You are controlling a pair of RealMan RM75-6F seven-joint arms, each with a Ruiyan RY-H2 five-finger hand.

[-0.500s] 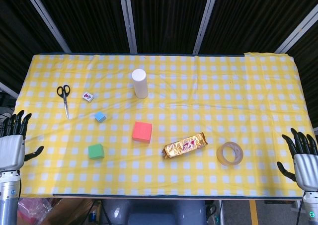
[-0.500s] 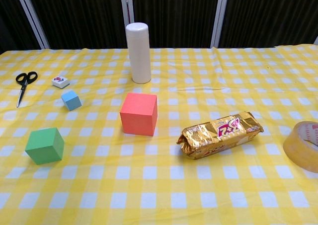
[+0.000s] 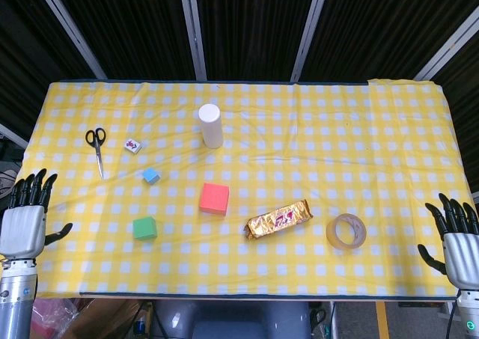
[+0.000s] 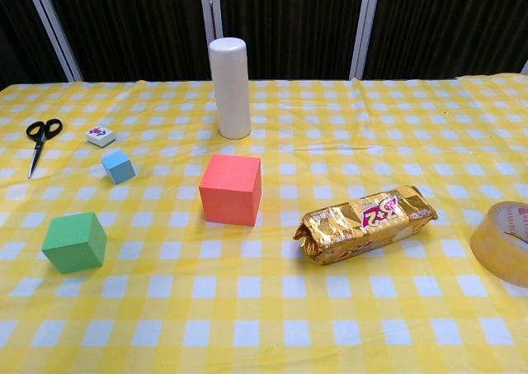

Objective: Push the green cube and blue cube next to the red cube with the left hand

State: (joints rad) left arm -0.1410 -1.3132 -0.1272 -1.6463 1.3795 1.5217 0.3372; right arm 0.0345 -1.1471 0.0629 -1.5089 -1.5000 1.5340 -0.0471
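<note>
1. The surface, draped in a yellow-and-white checked cloth, carries everything; the left hand hangs off its near left corner, touching nothing.
2. Judging by the layout, no push has begun: this looks like the opening step, with the approach to the first cube to come.
3. The red foam cube sits well apart from the left hand, further in and toward the middle.
4. The green foam cube is the nearest thing to that hand, just inward of it, level with it, and apart from the red one.
5. The small blue cube lies further out from the hand, beyond the green one.
6. The next move probably calls for bringing the hand in on the green cube's outer side, then sweeping it toward the red.
7. The left hand holds nothing, fingers spread and pointing forward; the right hand, off the opposite corner, is likewise splayed and empty.
</note>
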